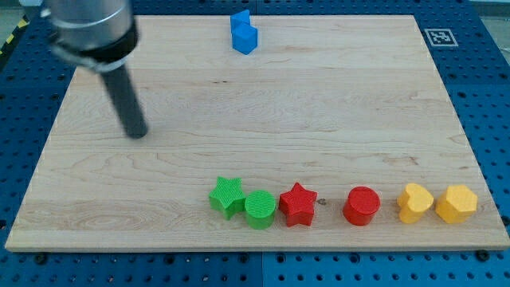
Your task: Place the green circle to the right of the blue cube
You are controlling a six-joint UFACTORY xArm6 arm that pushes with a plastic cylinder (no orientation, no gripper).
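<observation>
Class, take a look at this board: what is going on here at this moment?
A robot arm's rod is over the wooden board, my tip at the view's upper left, touching no block. The green circle sits in the bottom row between a green star and a red star. The blue cube stands against a blue triangle at the view's top. Nothing has been pushed into place yet.

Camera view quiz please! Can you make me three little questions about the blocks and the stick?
1. True or false: my tip is touching the green circle.
2. Which block sits beside the blue triangle near the view's top? A) red star B) blue block C) red circle
3. Fill in: the green circle lies between the green star and the red ____.

Key: 1 false, the tip stands far off toward the view's upper left; 2 B; 3 star.
</observation>
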